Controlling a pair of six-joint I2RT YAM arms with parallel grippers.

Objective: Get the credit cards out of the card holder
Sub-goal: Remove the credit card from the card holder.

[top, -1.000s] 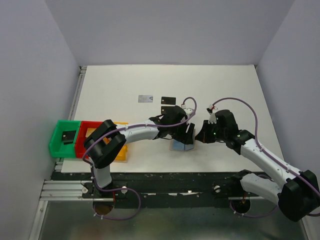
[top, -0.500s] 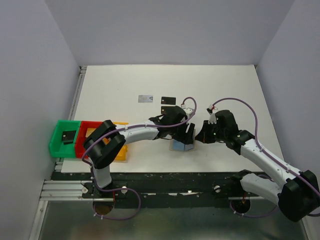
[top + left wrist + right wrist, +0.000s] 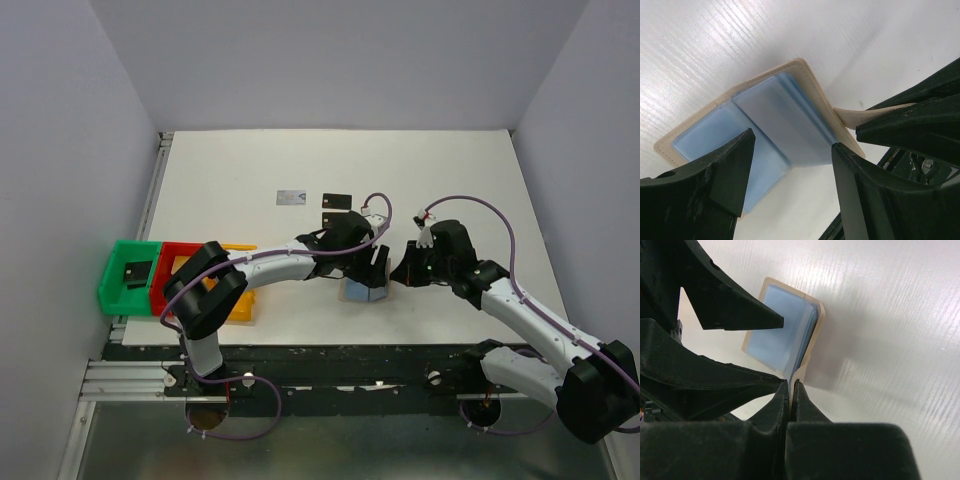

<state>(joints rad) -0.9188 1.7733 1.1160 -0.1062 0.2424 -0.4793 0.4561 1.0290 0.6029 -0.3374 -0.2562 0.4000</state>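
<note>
The card holder [image 3: 362,290] lies open near the table's front middle, with tan edges and a light blue-grey inside [image 3: 765,125]. My left gripper [image 3: 792,155] is open, its fingers straddling the holder's near panel just above it; in the top view it [image 3: 369,272] hangs over the holder. My right gripper [image 3: 791,386] is shut on the holder's small tan tab [image 3: 801,371], which also shows in the left wrist view [image 3: 855,118]. A silver-grey card [image 3: 291,196] and two black cards [image 3: 338,201] [image 3: 329,220] lie flat farther back. No gold-orange card shows.
A green bin [image 3: 112,280] holding a small black chunky object [image 3: 135,272], a red bin [image 3: 178,256] and a yellow bin [image 3: 244,308] stand at the table's left front. White walls close in the table on three sides.
My left gripper has stayed over the holder. The right gripper and the cards have not moved.
</note>
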